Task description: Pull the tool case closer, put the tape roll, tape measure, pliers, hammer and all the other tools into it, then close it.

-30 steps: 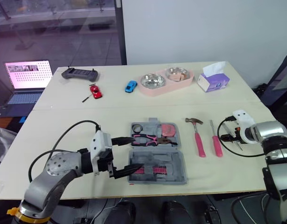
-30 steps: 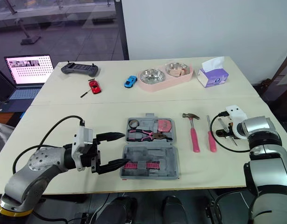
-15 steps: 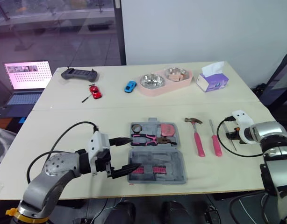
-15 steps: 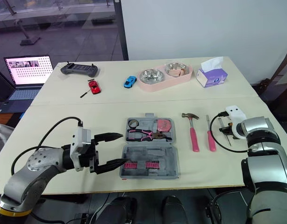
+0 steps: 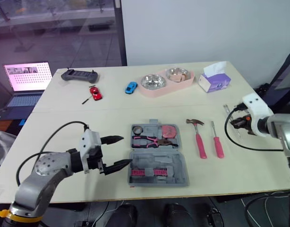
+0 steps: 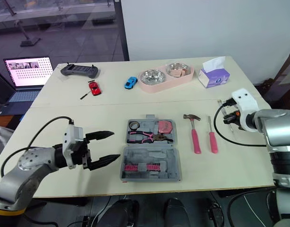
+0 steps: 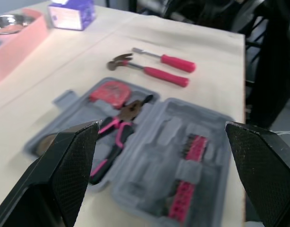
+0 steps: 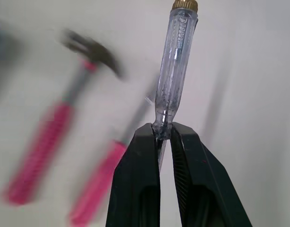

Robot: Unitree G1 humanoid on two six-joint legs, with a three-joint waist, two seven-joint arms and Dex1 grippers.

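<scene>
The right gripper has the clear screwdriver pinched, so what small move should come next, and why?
Probably carry the right gripper toward the robot's left, over to the open tool case. It is shut on the clear-handled screwdriver, and the hammer and pink screwdriver lie on the table between it and the case.

White wall (image 5: pixel 206 28), glass pane (image 5: pixel 60 33) (left side)
</scene>
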